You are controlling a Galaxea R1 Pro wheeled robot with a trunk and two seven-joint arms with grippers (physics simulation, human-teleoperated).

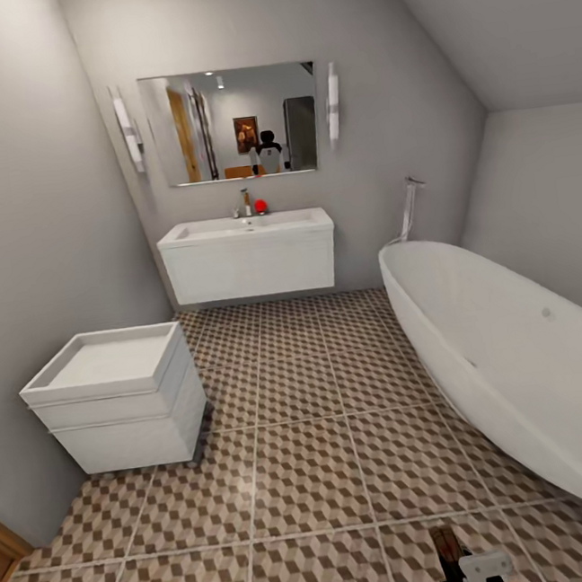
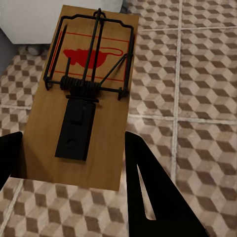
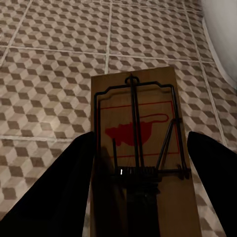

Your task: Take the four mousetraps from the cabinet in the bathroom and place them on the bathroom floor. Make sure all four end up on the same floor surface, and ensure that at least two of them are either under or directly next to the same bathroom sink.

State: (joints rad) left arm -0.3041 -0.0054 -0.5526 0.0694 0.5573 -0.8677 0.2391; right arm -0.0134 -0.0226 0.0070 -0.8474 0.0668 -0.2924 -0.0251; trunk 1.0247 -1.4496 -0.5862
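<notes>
Mousetraps gripped, one [image 2: 81, 98] in my left hand [image 2: 74, 163], another [image 3: 140, 148] in my right hand [image 3: 140, 192], I carry both over the bathroom floor [image 1: 302, 470] toward the far sink [image 1: 246, 227], where, I judge, lowering them beneath it comes next.

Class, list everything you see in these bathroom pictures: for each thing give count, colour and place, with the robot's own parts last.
mousetraps: two, tan, one held in each hand above the floor
sink: one, white, back wall, under mirror
mirror: one, above sink
wall lamps: two, beside mirror
bathtub: one, white, right
white unit: one, left wall
floor: cube-pattern brown tiles
left hand: black, shut on mousetrap
right hand: black, shut on mousetrap
</notes>
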